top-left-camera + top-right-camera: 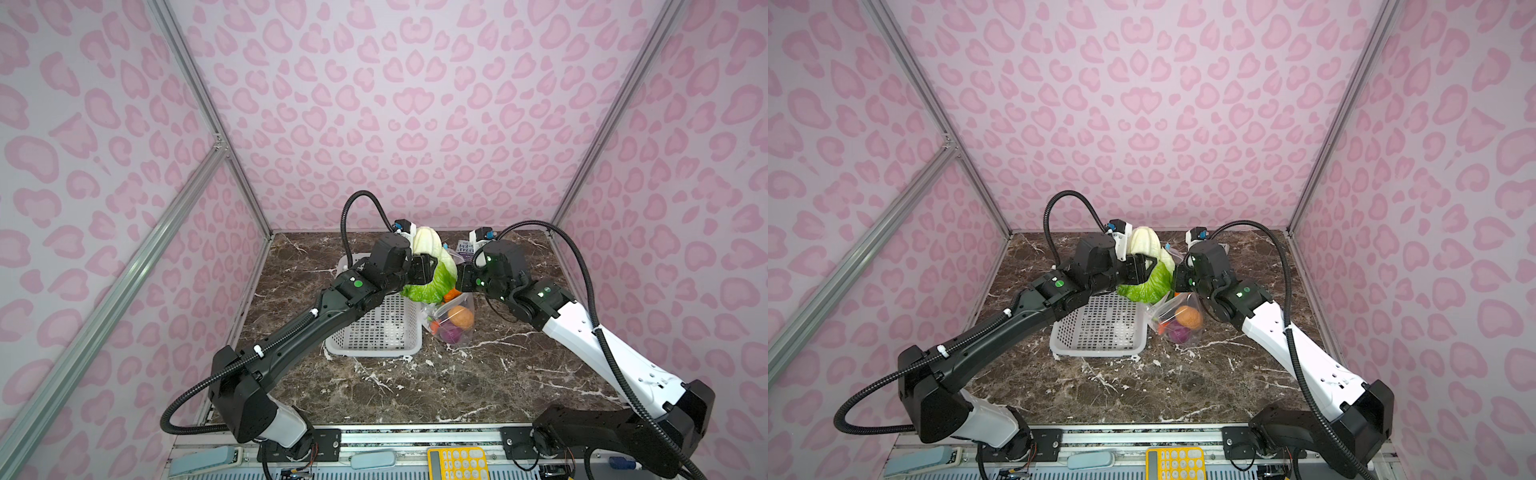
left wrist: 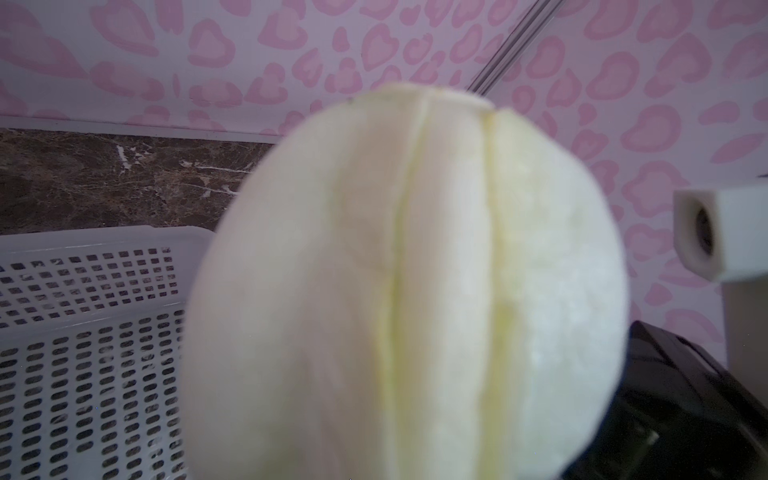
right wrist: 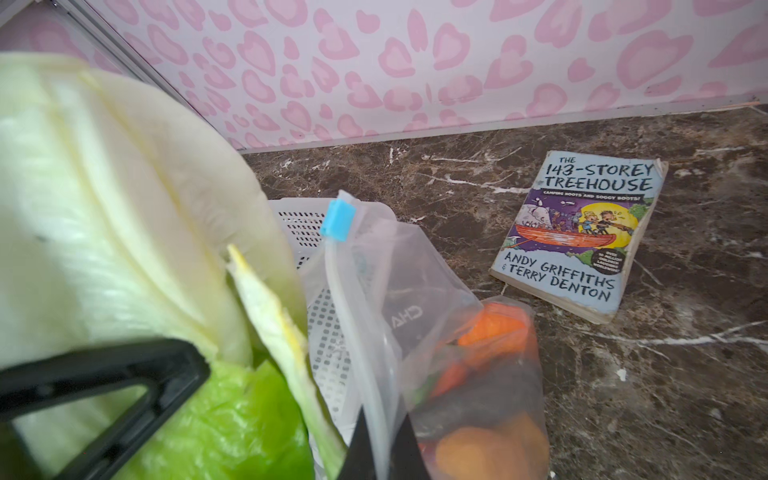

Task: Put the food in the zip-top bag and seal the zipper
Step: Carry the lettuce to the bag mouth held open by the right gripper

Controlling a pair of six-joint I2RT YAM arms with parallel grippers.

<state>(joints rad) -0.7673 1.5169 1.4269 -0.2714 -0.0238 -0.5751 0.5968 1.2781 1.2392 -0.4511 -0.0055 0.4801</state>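
Observation:
My left gripper (image 1: 430, 270) is opening at the green-and-white cabbage (image 1: 426, 243), which hangs in the air above the white basket's far right corner. Its white end fills the left wrist view (image 2: 407, 291) and hides the jaws there. One left finger (image 3: 124, 374) shows against the cabbage (image 3: 104, 208). My right gripper (image 1: 460, 286) is shut on the mouth edge of the zip-top bag (image 1: 453, 322), lifting it beside the cabbage. The zipper strip (image 3: 353, 332) runs up from my right gripper (image 3: 380, 440) to the blue slider (image 3: 338, 220). An orange piece (image 1: 460, 318), a purple onion (image 1: 451, 334) and a carrot (image 1: 451, 296) lie inside the bag.
The white perforated basket (image 1: 374, 351) stands left of the bag, under my left arm. A paperback book (image 3: 582, 237) lies on the marble table (image 1: 415, 386) behind the bag, near the back wall. A yellow calculator (image 1: 457, 463) sits below the table's front edge.

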